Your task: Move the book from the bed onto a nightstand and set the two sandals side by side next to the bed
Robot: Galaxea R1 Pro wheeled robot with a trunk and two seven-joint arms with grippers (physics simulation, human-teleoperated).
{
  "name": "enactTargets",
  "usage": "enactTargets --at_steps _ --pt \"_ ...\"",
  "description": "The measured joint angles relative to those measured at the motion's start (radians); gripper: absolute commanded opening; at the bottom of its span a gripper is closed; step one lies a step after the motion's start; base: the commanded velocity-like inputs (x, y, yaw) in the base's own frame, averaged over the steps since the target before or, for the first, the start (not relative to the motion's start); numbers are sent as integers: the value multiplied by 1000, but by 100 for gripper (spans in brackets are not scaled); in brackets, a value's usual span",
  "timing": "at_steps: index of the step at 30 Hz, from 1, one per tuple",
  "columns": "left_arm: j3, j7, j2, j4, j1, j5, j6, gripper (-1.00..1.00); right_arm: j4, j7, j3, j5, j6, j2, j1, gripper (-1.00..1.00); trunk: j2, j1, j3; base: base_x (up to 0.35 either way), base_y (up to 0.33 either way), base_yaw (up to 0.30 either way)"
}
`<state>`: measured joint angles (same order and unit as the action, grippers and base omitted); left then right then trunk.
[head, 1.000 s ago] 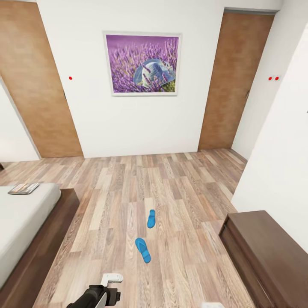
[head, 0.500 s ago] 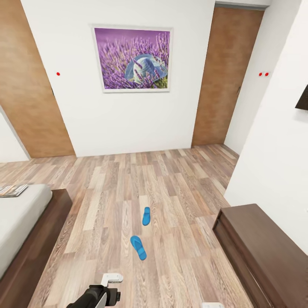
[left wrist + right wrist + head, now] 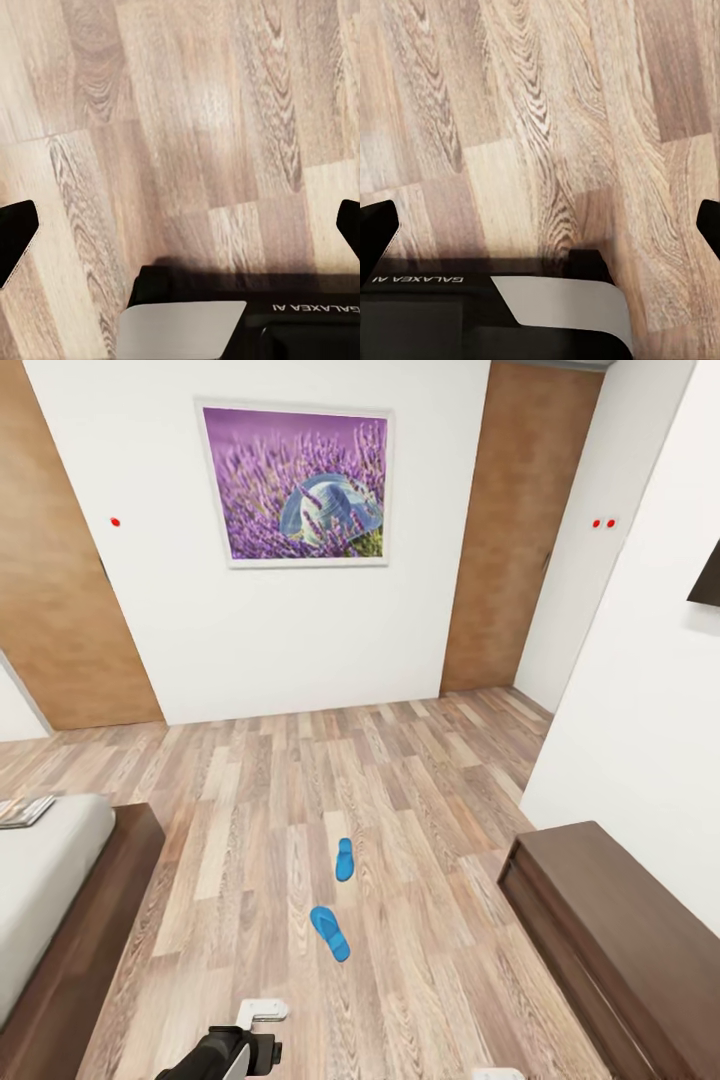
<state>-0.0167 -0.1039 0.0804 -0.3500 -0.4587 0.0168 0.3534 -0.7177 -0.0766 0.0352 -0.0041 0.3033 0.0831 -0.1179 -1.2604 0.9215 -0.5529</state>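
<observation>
Nearest, both wrist views showed each pincer spread wide over bare floor [image 3: 420,800], holding nothing. Ahead lay the near sandal [image 3: 329,933], then the far sandal [image 3: 344,858], apart and unaligned. The book [image 3: 22,811] sat on the bed [image 3: 45,865] at the left. Rolling straight on risked the base shoving the sandals

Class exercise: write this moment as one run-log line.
phase: approach | sandals: on floor, apart | book: on bed | left gripper: jaws open, empty | right gripper: jaws open, empty
</observation>
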Motion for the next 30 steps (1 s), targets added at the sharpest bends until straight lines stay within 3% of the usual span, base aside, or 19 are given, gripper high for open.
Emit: enactTargets --at_steps 19,30 --pt "0 0 0 0 0 0 0 100 0 0 0 0 0 0 0 100 0 0 -24 17 279 -72" --pt "0 0 0 -1 0 0 0 100 -2 -6 0 0 0 2 0 100 0 0 -26 153 251 175"
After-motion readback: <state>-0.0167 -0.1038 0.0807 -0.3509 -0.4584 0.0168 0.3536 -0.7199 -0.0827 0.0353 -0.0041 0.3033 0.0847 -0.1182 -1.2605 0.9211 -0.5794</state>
